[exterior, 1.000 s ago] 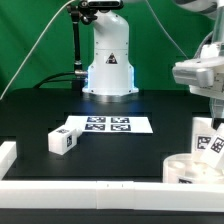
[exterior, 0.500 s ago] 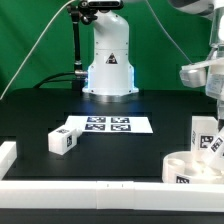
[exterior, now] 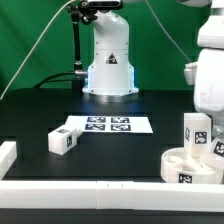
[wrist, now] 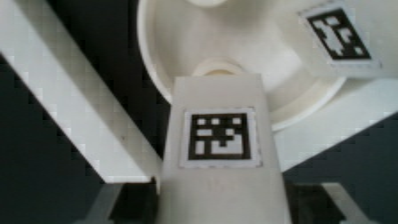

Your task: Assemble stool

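exterior view
seat disc (exterior: 178, 160): on the worktop (exterior: 130, 150) at the exterior view's lower right, close behind the front rail (exterior: 80, 188)
held leg (exterior: 195, 133): tilted at the seat disc, partly cut off at the exterior view's right, tag towards the camera, its top under the arm's white housing
second leg (exterior: 218, 148): just left of the held leg, upright at the seat disc
loose leg (exterior: 65, 141): lying on the worktop, well apart from the seat disc, just beside the marker board (exterior: 105, 125)
gripper: hidden here

wrist view
gripper (wrist: 222, 200): pinching the held leg (wrist: 222, 120), one finger on either side
held leg's far end: over the seat disc's (wrist: 249, 40) hollow; contact cannot be told
second leg (wrist: 338, 35): near the disc's rim
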`<state>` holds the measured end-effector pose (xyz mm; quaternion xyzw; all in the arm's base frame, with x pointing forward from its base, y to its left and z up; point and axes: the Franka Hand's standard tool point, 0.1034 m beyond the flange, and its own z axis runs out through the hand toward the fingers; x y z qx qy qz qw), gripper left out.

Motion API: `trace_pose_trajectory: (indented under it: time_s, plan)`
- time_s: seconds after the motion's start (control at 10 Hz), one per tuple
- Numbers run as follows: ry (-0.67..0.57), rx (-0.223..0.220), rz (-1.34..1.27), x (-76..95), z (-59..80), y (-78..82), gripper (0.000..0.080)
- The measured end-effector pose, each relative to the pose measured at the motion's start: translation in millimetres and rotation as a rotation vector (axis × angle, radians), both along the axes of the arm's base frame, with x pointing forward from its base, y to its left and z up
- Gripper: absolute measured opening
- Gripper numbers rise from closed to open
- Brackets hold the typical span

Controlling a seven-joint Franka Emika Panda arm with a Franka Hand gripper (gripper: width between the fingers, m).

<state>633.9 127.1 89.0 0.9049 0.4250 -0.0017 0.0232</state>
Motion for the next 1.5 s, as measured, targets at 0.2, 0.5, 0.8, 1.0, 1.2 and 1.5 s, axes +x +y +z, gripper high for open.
trace_pose_trajectory:
  time_s: [0.2, 0.5, 0.8, 1.0, 1.2, 1.5]
  plan:
    - [-0.055, 0.058, -0.203, 0.0, -0.8, -2.3, 0.0341]
    - [-0.130, 0.114, -0.421, -4.4, -0.5, -7.6, 0.0341]
    - [-0.140, 0.130, -0.586, -4.6, -0.2, -13.3, 0.0341]
    - [-0.142, 0.135, -0.707, -3.6, -0.1, -18.3, 0.0341]
    - [-0.129, 0.172, -0.888, -2.9, 0.3, -18.0, 0.0341]
    - [-0.126, 0.250, -1.154, -10.1, -2.3, -6.0, 0.0341]
